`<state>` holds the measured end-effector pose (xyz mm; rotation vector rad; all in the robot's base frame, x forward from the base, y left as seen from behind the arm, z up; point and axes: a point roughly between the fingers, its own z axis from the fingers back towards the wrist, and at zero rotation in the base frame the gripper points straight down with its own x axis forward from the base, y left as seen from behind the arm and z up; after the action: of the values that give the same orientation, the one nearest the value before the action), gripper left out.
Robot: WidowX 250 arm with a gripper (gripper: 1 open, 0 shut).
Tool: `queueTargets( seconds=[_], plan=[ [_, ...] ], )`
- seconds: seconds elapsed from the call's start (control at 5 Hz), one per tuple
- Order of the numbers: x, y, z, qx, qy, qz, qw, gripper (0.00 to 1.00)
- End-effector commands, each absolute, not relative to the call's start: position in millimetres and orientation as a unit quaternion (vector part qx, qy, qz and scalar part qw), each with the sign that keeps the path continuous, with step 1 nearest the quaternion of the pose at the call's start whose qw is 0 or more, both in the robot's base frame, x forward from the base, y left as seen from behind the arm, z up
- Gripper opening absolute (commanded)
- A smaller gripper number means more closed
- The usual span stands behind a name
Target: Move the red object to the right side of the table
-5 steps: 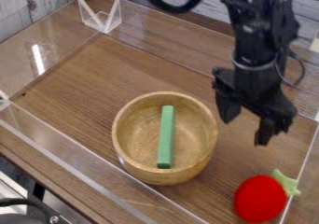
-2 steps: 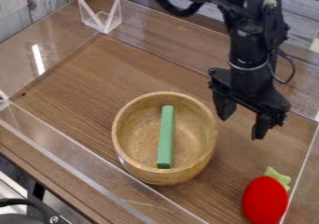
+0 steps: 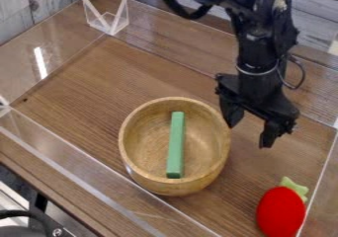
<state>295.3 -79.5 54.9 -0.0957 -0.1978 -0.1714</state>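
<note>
The red object [image 3: 279,210] is a small strawberry-like toy with a green leafy top, lying on the wood-grain table [image 3: 106,83] near the bottom right corner. My gripper [image 3: 252,121] hangs above the table just right of the wooden bowl, pointing down, open with nothing between its black fingers. It is well above and to the left of the red object, not touching it.
A round light wooden bowl [image 3: 137,152] holds a green rectangular block [image 3: 176,142] at the table's middle front. Low clear acrylic walls [image 3: 53,43] edge the table. A clear folded stand [image 3: 105,17] sits at the back left corner.
The gripper has shifted slightly left and farther from the camera, staying open. The red object lies a little lower and to the right in view than a second ago.
</note>
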Motion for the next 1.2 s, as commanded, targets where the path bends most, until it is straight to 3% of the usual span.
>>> queueTargets(
  seconds=[0.0, 0.6, 1.0],
  plan=[
    [299, -78, 87.1, -0.051, -0.134, -0.074, 0.987, 1.0],
    [298, -57, 104.6, -0.066, -0.154, -0.086, 0.982, 1.0],
    [285, -58, 91.3, -0.074, -0.143, -0.05, 0.986, 1.0]
  ],
)
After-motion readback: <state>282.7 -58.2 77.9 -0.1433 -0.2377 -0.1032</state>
